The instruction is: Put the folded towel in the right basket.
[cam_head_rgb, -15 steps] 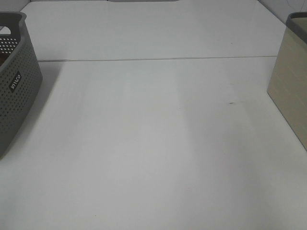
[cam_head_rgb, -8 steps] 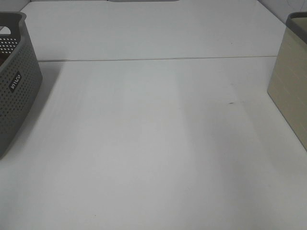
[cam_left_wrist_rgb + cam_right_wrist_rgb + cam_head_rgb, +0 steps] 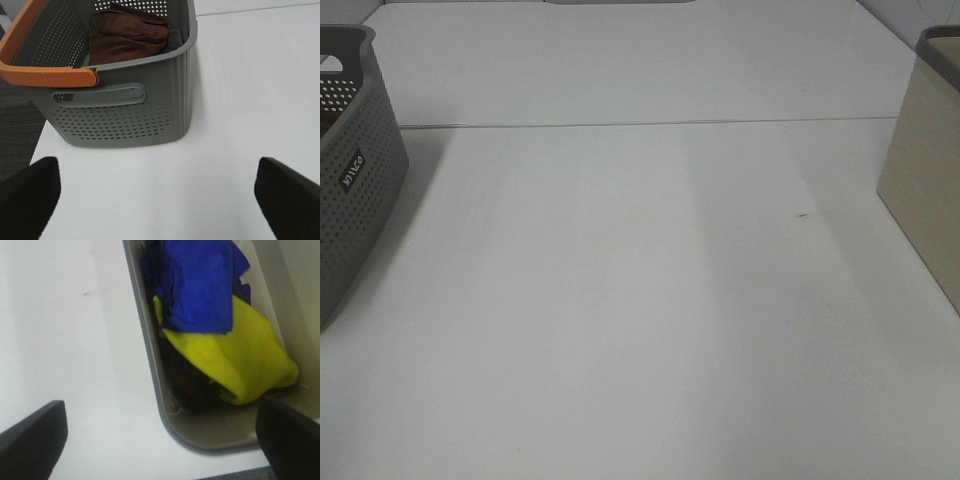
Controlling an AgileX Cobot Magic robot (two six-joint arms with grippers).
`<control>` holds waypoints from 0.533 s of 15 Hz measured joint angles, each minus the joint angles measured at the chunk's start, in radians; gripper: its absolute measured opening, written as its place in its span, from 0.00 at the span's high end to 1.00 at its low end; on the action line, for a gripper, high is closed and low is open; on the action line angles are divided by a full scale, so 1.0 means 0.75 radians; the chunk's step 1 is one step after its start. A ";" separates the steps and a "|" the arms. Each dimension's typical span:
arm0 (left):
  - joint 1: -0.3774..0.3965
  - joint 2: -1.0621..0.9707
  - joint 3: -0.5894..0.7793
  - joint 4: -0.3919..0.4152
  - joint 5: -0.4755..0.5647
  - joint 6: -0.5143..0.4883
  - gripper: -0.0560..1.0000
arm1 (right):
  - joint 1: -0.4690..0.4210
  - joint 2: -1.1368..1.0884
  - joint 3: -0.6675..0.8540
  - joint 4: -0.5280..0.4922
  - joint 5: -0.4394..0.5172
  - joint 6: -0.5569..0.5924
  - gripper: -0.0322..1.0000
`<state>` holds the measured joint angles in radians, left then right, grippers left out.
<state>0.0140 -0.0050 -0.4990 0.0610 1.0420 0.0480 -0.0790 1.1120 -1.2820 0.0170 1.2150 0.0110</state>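
Note:
The right basket (image 3: 930, 160), beige with a grey rim, stands at the table's right edge. In the right wrist view it (image 3: 150, 345) holds a folded blue towel (image 3: 200, 285) lying on a yellow towel (image 3: 240, 360), with dark cloth underneath. My right gripper (image 3: 160, 440) is open and empty, above the basket's near rim. The grey perforated left basket (image 3: 350, 170) shows in the left wrist view (image 3: 125, 110) with a folded brown towel (image 3: 127, 35) inside. My left gripper (image 3: 157, 200) is open and empty, in front of that basket. Neither gripper shows in the exterior high view.
The white table (image 3: 640, 300) runs between the two baskets, with a seam across its far part. The left basket has an orange handle (image 3: 45, 75). Dark floor (image 3: 15, 130) shows past the table's left edge.

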 joint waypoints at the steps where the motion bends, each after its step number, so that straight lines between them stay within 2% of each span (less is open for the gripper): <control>1: 0.000 0.000 0.000 0.000 0.000 0.000 0.02 | 0.000 -0.155 0.136 0.016 -0.033 -0.028 0.03; 4: 0.000 0.000 0.000 0.000 0.000 0.000 0.02 | 0.000 -0.619 0.483 0.069 -0.173 -0.045 0.03; 7: 0.000 0.000 0.000 0.000 0.000 0.003 0.02 | 0.007 -0.976 0.708 0.069 -0.179 -0.140 0.03; 8: 0.000 0.000 0.000 0.000 0.000 0.011 0.02 | 0.044 -1.099 0.769 0.069 -0.161 -0.140 0.03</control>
<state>0.0140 -0.0050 -0.4990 0.0610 1.0420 0.0560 -0.0460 0.2880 -0.7050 0.0690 1.0940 -0.0940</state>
